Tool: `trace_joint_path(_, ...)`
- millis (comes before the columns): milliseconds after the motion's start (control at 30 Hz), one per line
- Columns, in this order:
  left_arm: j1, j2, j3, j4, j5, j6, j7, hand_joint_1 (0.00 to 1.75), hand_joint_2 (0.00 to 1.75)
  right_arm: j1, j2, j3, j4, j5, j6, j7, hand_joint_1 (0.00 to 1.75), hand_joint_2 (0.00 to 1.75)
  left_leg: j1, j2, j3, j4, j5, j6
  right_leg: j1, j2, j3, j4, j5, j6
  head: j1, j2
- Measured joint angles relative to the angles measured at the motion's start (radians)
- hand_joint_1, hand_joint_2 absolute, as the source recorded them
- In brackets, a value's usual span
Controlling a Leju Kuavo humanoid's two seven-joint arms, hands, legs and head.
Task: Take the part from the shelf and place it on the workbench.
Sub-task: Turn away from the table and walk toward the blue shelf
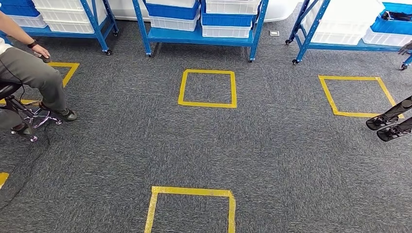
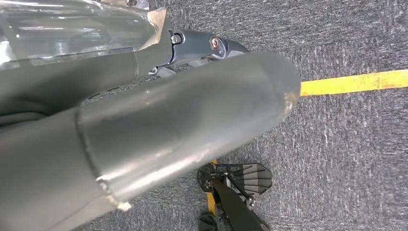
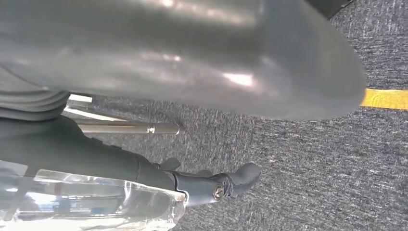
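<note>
From the head view, blue shelves (image 1: 201, 36) line the far edge of the grey carpet (image 1: 272, 155), loaded with white bins (image 1: 226, 30) and blue bins (image 1: 172, 9); which bin holds the part cannot be told; yellow tape squares (image 1: 208, 88) mark the floor; a seated person (image 1: 29, 73) is at the left; dark robot fingers (image 1: 388, 126) reach in at the right edge.

In the left wrist view, the left robot hand (image 2: 159, 130) hangs over the carpet beside a yellow tape line (image 2: 353, 83); nothing is seen in it, and the hand is open.

In the right wrist view, the right robot hand (image 3: 192, 62) hangs above the carpet with nothing visible in it; its thick thumb lies well apart from a dark finger (image 3: 216, 185), and the hand is open.
</note>
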Motion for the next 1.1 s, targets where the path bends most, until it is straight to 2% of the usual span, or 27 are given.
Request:
trace_joint_path(233, 0.0, 0.0, 0.0, 0.0, 0.005, 0.035, -0.021, 0.0, 0.0, 0.0, 0.0, 0.005, 0.004, 0.005, 0.002, 0.0, 0.0, 0.0, -0.001, 0.0, 0.0, 0.001, -0.001, 0.003, -0.002, 0.0, 0.002, 0.0, 0.001, 0.002, 0.0, 0.0)
trace_joint_path(933, 0.001, 0.001, -0.001, 0.0, 0.013, 0.046, -0.044, 0.0, 0.0, 0.001, -0.008, 0.008, 0.017, 0.01, 0.001, -0.008, 0.0, 0.0, 0.006, 0.0, 0.001, 0.002, -0.001, 0.003, 0.0, 0.0, 0.007, -0.001, 0.001, 0.002, 0.0, 0.0)
trace_joint_path(1100, 0.001, 0.003, -0.001, 0.0, 0.02, 0.036, -0.054, 0.0, 0.0, 0.001, -0.008, 0.008, 0.023, 0.012, 0.0, -0.016, 0.0, 0.0, 0.001, 0.0, -0.001, 0.005, -0.007, 0.012, -0.008, 0.0, 0.009, -0.003, 0.001, 0.008, -0.001, 0.0)
